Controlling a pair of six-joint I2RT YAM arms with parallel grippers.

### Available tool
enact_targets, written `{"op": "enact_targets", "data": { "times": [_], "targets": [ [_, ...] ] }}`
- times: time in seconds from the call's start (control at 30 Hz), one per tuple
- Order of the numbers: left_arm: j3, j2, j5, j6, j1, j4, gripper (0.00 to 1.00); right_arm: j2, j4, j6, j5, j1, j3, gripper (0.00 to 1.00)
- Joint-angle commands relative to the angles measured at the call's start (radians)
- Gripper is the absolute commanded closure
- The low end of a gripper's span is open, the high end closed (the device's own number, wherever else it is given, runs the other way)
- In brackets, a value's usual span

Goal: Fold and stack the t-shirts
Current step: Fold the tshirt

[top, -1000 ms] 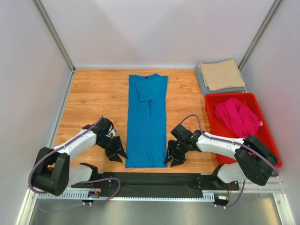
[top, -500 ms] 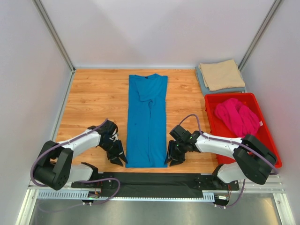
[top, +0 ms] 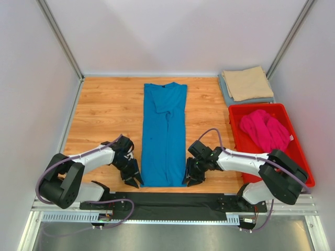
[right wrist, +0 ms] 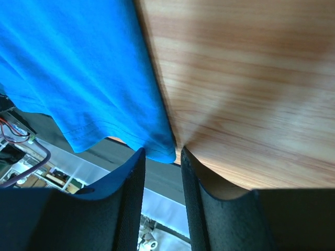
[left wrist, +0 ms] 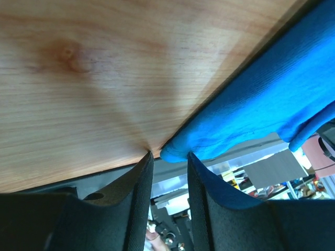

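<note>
Here, both grippers are set at the near hem corners of the blue shirt
The bright blue soft cloth t-shirt (top: 164, 133), folded into a narrow strip, lies mid-way across the wooden tabletop (top: 104, 110); its long axis runs away from the arm bases, collar far, hem nearest. The left gripper (top: 134, 178) and right gripper (top: 190, 178) each straddle one hem corner with jaws apart, probably to carry the hem evenly toward the collar; whether the pads already touch cloth is unclear

Bright blue t-shirt (top: 164, 133), magenta pink t-shirt (top: 264, 129), tan beige t-shirt (top: 247, 82), grey-blue t-shirt (top: 225, 89), red bin (top: 256, 106), orange-brown wood-grain worktop (top: 107, 110), pale grey walls (top: 172, 36).
</note>
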Motion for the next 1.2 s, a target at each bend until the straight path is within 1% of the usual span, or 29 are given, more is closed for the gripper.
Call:
{"op": "enact_targets", "data": {
  "times": [0.0, 0.07, 0.13, 0.17, 0.2, 0.23, 0.33, 0.37, 0.6, 0.73, 0.83, 0.93, 1.03, 1.1, 1.17],
  "targets": [
    [-0.024, 0.010, -0.033, -0.020, -0.007, 0.059, 0.60, 0.033, 0.023, 0.013, 0.025, 0.015, -0.013, 0.65],
    [-0.023, 0.021, -0.025, -0.020, -0.007, 0.064, 0.65, 0.031, 0.020, 0.020, 0.032, 0.018, -0.013, 0.65],
    [-0.020, 0.027, -0.027, -0.019, -0.007, 0.062, 0.70, 0.022, -0.003, 0.021, 0.043, 0.024, -0.010, 0.69],
    [-0.018, 0.027, -0.030, -0.019, -0.007, 0.062, 0.75, 0.019, -0.014, 0.020, 0.055, 0.023, -0.008, 0.72],
    [-0.015, 0.029, -0.028, -0.019, -0.007, 0.064, 0.78, 0.002, -0.032, 0.015, 0.062, 0.024, -0.008, 0.77],
    [-0.004, 0.035, -0.028, -0.016, -0.007, 0.053, 0.87, -0.004, -0.041, 0.015, 0.074, 0.023, -0.002, 0.83],
    [0.019, 0.047, -0.028, -0.009, -0.007, 0.030, 0.97, -0.021, -0.086, -0.003, 0.086, 0.023, 0.015, 0.94],
    [0.034, 0.047, -0.030, -0.009, -0.007, 0.012, 1.00, -0.023, -0.099, -0.009, 0.095, 0.024, 0.036, 1.00],
    [0.074, -0.017, -0.031, -0.048, -0.007, -0.030, 1.00, -0.033, -0.242, -0.056, 0.161, 0.026, 0.145, 1.00],
    [0.099, -0.034, -0.050, -0.051, -0.007, -0.088, 1.00, -0.040, -0.268, -0.065, 0.171, 0.024, 0.180, 1.00],
    [0.105, -0.046, -0.059, -0.057, -0.007, -0.098, 1.00, -0.029, -0.277, -0.074, 0.171, 0.024, 0.199, 1.00],
    [0.138, -0.034, -0.077, -0.049, -0.007, -0.117, 1.00, -0.029, -0.290, -0.082, 0.186, 0.024, 0.211, 1.00],
    [0.161, -0.014, -0.067, -0.049, -0.007, -0.131, 1.00, -0.036, -0.307, -0.095, 0.200, 0.026, 0.240, 1.00],
    [0.177, -0.010, -0.064, -0.049, -0.002, -0.131, 1.00, -0.026, -0.363, -0.135, 0.224, 0.023, 0.283, 1.00],
    [0.227, 0.018, -0.068, -0.029, 0.013, -0.142, 1.00, 0.011, -0.409, -0.170, 0.269, 0.014, 0.367, 1.00]
  ]
}}
